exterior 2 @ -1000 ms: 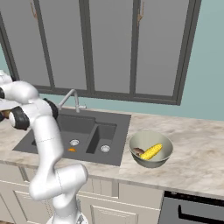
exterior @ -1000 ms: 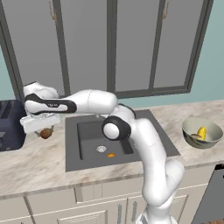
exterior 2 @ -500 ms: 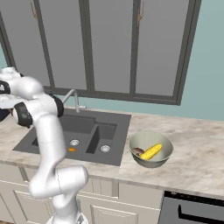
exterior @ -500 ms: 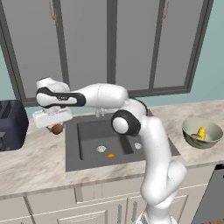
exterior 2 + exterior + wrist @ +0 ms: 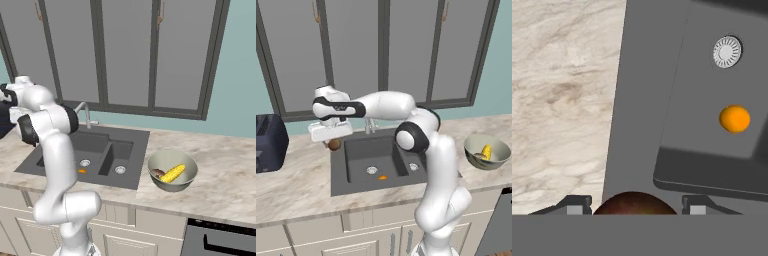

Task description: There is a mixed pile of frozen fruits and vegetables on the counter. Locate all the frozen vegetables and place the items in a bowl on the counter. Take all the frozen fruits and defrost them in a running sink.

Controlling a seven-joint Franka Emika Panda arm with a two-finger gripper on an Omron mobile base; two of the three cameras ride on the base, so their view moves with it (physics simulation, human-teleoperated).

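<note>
In the left base view, the white arm reaches far left across the dark grey rectangular double-basin sink. Its two-finger gripper hangs above the sink's left rim, and the dark brown round fruit sits just beneath the white hand, lifted off the light beige marbled counter. The bright orange round ball lies on the floor of the large basin, near its round drain. A dark blue toaster stands at the far left. At the right, the wide pale grey-green bowl holds the short yellow corn cob.

In the right base view, the bowl shows the corn cob beside the small tan-brown mushroom, and the orange ball rests in the large basin.

In the hand view, the brown fruit, reddish and glossy, sits between the two dark fingertips, which stand partly apart, one on each side of it, gripping it over the sink's rim.
</note>
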